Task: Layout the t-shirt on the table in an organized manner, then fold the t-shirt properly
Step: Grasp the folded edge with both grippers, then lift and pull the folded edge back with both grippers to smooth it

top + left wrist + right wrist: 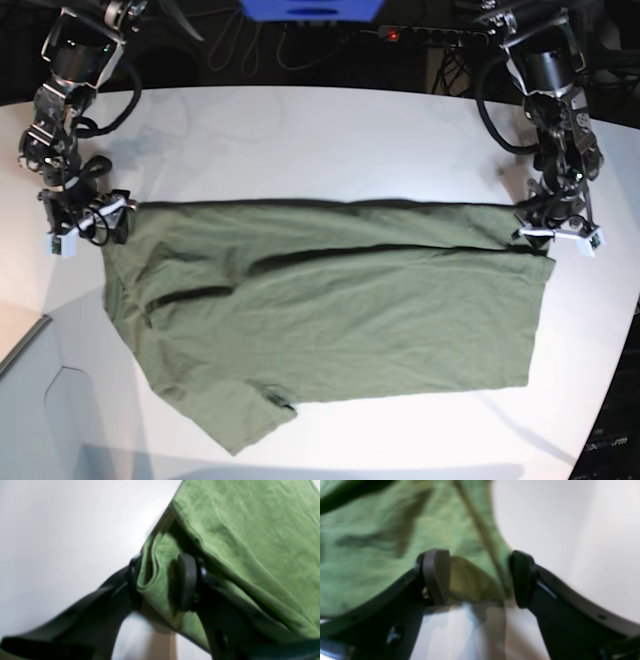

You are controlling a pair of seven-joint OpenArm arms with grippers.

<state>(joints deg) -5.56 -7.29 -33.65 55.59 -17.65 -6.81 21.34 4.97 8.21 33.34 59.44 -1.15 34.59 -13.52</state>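
The olive-green t-shirt (330, 320) is spread across the white table (300, 130). Its far corner is between the left gripper's part-open fingers, while the right gripper (480, 578) is held wide open astride the opposite corner. That corner could be missed, and uneven tension would skew the cloth.

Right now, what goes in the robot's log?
left hand: part open around t-shirt corner | right hand: open at shirt edge | table

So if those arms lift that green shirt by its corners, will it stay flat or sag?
Probably sag: the t-shirt already wrinkles and folds over itself where the left gripper straddles its edge. It looks thin and light. On the smooth table it would likely slide and bunch if pushed.
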